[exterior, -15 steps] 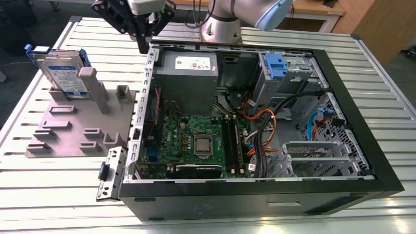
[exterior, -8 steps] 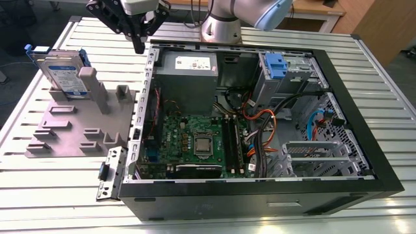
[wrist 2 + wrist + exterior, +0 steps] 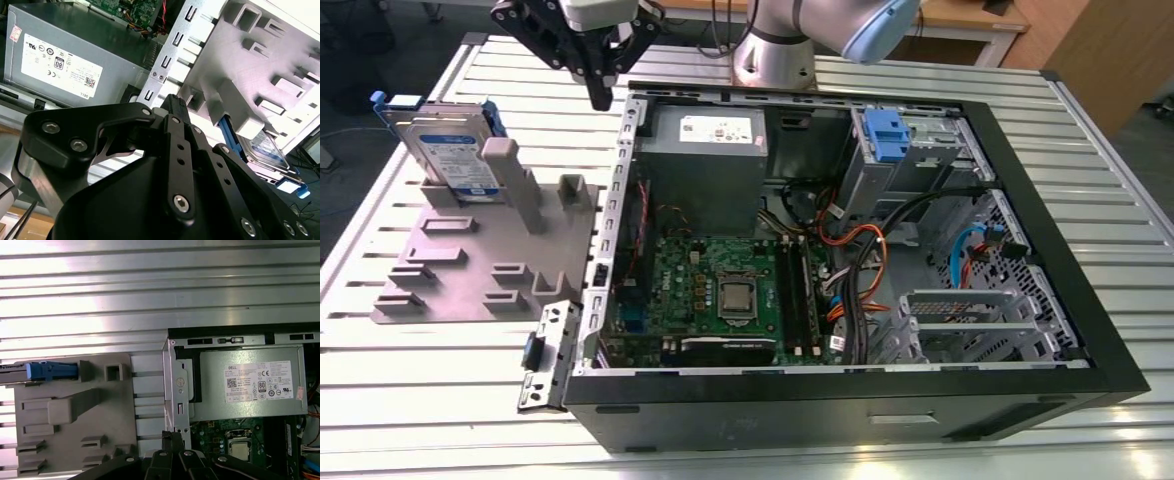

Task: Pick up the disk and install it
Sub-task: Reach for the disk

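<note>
Ribbed metal table [image 3: 414, 400] noted, carrying an open computer case [image 3: 854, 400] and, at the exterior view's left, a grey fixture [image 3: 480, 265]. The disk [image 3: 454, 150] is stood on edge at the fixture's far end. The tool [image 3: 600, 98], fingers together and empty, is positioned over the case wall beside the fixture, apart from the disk. The disk's face is shown in the second wrist view [image 3: 270, 150]; in the first, its blue rail [image 3: 50, 371] is seen edge-on.
</note>
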{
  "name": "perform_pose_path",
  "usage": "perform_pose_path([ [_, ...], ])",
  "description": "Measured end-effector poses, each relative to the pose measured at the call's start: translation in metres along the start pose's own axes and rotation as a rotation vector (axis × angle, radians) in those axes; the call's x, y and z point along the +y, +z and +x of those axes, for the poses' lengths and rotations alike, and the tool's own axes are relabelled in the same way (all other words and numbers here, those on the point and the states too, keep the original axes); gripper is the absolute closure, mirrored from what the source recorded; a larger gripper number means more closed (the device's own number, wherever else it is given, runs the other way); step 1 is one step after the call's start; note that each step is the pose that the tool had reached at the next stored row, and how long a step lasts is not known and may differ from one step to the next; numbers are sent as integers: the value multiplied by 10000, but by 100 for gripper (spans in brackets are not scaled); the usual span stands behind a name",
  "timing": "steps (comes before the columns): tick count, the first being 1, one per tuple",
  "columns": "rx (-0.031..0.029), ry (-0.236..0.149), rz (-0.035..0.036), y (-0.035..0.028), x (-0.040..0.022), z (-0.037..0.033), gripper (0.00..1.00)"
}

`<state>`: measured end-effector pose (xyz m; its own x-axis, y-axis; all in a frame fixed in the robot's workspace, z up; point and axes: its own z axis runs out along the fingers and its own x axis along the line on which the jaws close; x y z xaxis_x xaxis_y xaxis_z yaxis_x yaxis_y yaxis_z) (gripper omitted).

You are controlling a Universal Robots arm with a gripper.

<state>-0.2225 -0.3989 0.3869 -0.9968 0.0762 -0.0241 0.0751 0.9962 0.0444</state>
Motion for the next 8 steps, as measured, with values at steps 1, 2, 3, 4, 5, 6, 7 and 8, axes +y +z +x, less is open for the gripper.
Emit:
perform_pose_path([
  [1, 0, 0, 0, 0, 0, 2, 89],
  [2, 1, 0, 0, 0, 0, 2, 89],
  [3, 0, 0, 0, 0, 0, 3, 89],
  [4, 0, 0, 0, 0, -1, 6, 89],
  [5, 0, 1, 0, 0, -1, 9, 89],
  [6, 0, 0, 0, 1, -1, 11, 89],
  [7, 0, 0, 0, 1, -1, 13, 89],
  [8, 1, 0, 1, 0, -1, 15, 89],
])
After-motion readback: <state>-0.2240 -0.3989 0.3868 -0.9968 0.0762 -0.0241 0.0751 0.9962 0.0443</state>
